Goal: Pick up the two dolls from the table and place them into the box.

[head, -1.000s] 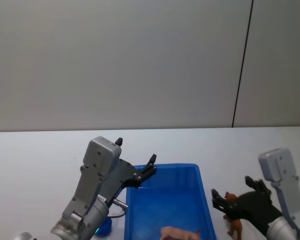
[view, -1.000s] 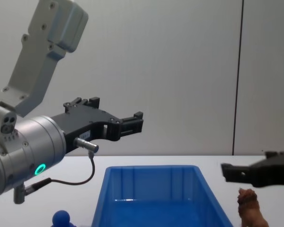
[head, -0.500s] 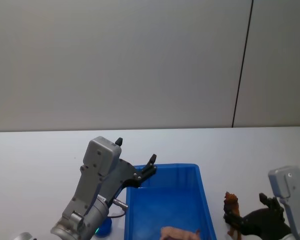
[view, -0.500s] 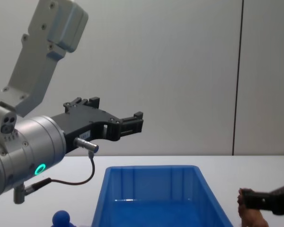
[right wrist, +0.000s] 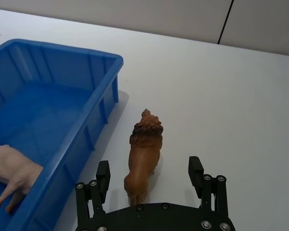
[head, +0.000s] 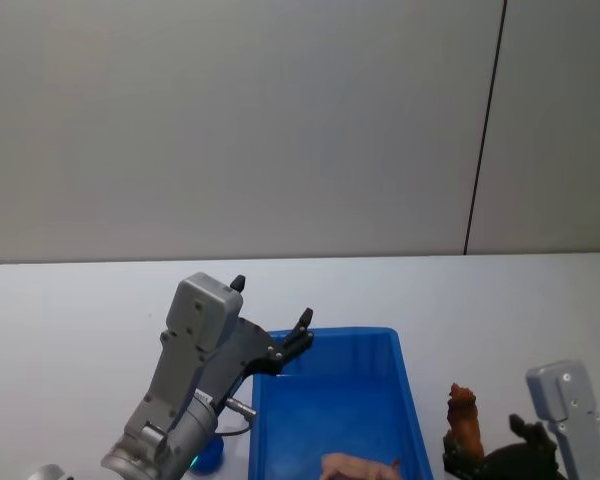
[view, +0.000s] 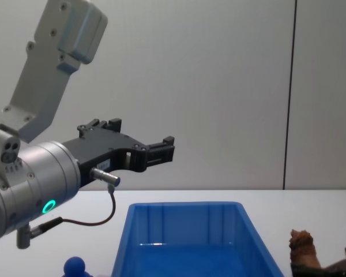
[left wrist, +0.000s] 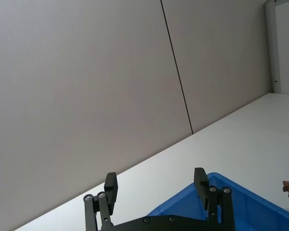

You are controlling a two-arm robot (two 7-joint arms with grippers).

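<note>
The brown lion-like doll [right wrist: 143, 153] stands upright on the white table [head: 80, 300], just right of the blue box [right wrist: 62, 46]. My right gripper [right wrist: 149, 174] is open and low over the table, its fingers on either side of the doll's hind end without touching it. In the head view the doll [head: 464, 418] stands in front of the right gripper [head: 465, 463]. The blue round-topped doll [view: 75, 265] sits on the table left of the box [view: 184, 205]. My left gripper [view: 161, 151] hangs open and empty above the box's far left corner.
A pink pig figurine [right wrist: 12, 175] lies on the box floor near the front. Bare table stretches to the right of the brown doll and behind the box. A grey wall stands beyond the table's far edge.
My right gripper has dropped lower and drawn back toward me, from level with the brown doll's head to behind its hind end. The doll and the left arm have stayed put.
</note>
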